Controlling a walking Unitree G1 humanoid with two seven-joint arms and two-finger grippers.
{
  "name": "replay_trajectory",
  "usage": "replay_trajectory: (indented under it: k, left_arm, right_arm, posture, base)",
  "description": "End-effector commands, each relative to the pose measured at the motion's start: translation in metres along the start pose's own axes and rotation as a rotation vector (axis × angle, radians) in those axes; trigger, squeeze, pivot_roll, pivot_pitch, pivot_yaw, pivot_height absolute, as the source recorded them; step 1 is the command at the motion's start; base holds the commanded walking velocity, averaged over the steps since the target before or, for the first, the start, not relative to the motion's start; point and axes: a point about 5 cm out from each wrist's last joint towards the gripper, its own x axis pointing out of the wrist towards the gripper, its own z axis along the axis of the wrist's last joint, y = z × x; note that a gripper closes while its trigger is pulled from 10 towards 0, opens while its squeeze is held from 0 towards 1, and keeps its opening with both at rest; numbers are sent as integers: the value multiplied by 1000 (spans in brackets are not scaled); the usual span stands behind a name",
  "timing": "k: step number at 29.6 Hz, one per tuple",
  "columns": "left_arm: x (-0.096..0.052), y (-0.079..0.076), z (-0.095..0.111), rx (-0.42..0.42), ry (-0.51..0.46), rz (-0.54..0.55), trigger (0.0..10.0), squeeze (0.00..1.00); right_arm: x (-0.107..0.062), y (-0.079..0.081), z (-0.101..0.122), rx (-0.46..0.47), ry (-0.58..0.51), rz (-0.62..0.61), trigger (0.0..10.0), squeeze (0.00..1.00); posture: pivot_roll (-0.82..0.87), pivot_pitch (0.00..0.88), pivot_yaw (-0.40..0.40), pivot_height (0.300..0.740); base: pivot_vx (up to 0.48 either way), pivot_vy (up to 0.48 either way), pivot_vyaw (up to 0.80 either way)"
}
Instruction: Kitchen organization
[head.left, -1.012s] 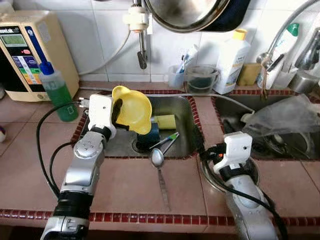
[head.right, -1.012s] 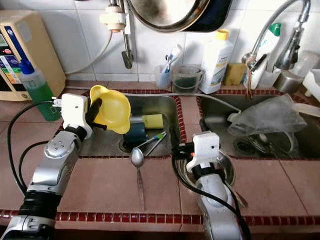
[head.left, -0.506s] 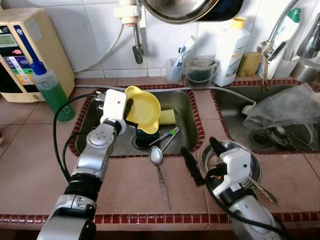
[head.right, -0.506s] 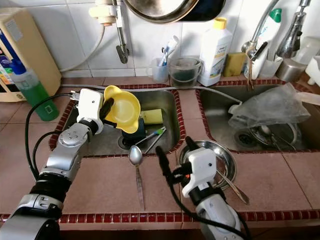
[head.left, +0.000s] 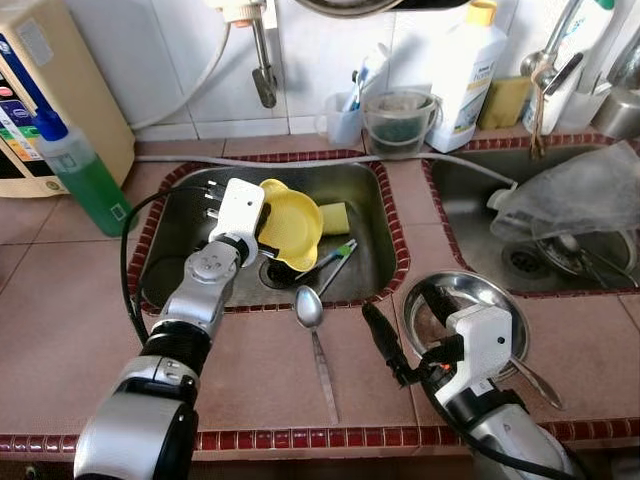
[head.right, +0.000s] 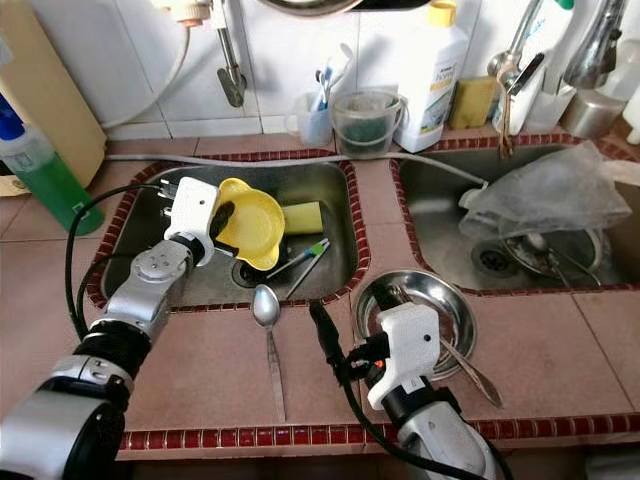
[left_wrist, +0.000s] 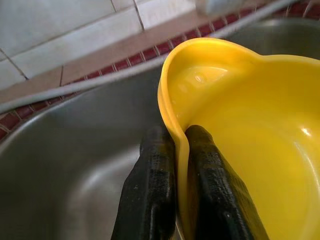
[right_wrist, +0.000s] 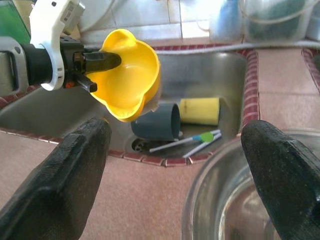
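Observation:
My left gripper (head.left: 265, 215) is shut on the rim of a yellow bowl (head.left: 292, 222), one finger inside and one outside (left_wrist: 156, 165). It holds the bowl tilted over the left sink (head.left: 370, 200), just above a grey cup (right_wrist: 157, 121) lying by the drain. In the sink also lie a yellow sponge (right_wrist: 199, 110) and green-tipped utensils (head.left: 338, 258). A spoon (head.left: 312, 312) rests on the tiled counter across the sink's front edge. My right gripper (head.left: 405, 320) is open above the counter beside a steel bowl (head.left: 480, 290), pointing at the sink.
A green soap bottle (head.left: 82, 172) and a beige appliance (head.left: 40, 70) stand at the back left. A white bottle (head.left: 465, 65), a clear container (head.left: 395, 115) and a toothbrush cup (head.left: 342, 118) line the wall. A plastic bag (head.left: 575, 195) lies in the right sink.
The camera has tilted down and shifted. My left gripper has lowered the yellow bowl deeper into the sink, toward the drain. My right gripper's open fingers came into sight beside the steel bowl.

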Motion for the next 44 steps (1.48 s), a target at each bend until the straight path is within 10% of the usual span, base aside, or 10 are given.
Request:
replay_trajectory:
  k: [1, 15, 16, 17, 44]
  left_arm:
    - [1, 4, -1, 31, 13, 11, 10000, 0]
    - [3, 3, -12, 69, 99, -20, 10000, 16]
    - [3, 3, -12, 65, 97, -22, 10000, 94]
    - [3, 4, -12, 57, 98, -19, 10000, 957]
    - [6, 11, 5, -33, 40, -17, 10000, 1000]
  right_arm:
    - [-1, 2, 5, 10, -13, 0, 10000, 0]
    - [1, 1, 9, 12, -18, -14, 10000, 0]
    - [1, 1, 10, 11, -18, -14, 10000, 0]
    - [1, 1, 10, 12, -18, -13, 10000, 0]
    - [15, -2, 12, -2, -44, 11, 10000, 0]
  posture:
    - [-238, 186, 114, 740]
    - [-238, 184, 118, 740]
    - [-238, 184, 117, 740]
    - [-238, 184, 117, 740]
    - [-211, 134, 102, 740]
  base:
    - [0, 0, 0]
    - [0, 0, 0]
    - [0, 0, 0]
    - [0, 0, 0]
    - [0, 0, 0]
